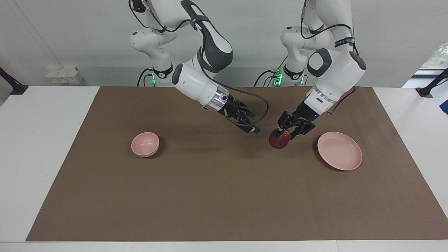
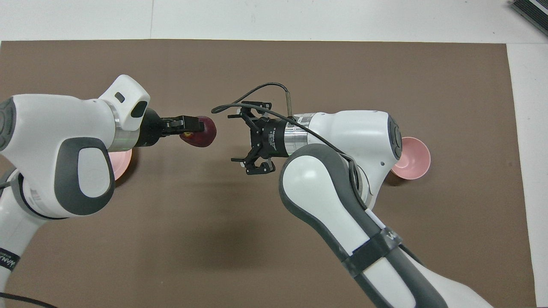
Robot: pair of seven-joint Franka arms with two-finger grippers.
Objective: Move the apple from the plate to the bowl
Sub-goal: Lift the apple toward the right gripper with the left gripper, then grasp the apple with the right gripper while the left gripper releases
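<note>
My left gripper (image 1: 284,133) (image 2: 193,126) is shut on the dark red apple (image 1: 279,139) (image 2: 203,131) and holds it in the air over the brown mat, off the plate and toward the table's middle. The pale pink plate (image 1: 339,151) lies bare at the left arm's end; in the overhead view my left arm hides most of the plate (image 2: 123,162). My right gripper (image 1: 252,123) (image 2: 233,137) hangs open over the mat's middle, its jaws turned toward the apple with a small gap between them. The small pink bowl (image 1: 145,144) (image 2: 413,161) sits at the right arm's end.
A brown mat (image 1: 224,196) covers most of the white table (image 1: 42,140). Both arms reach inward over the mat's middle, about in line with the plate and bowl. A dark object (image 2: 531,10) lies at the table's corner farthest from the robots.
</note>
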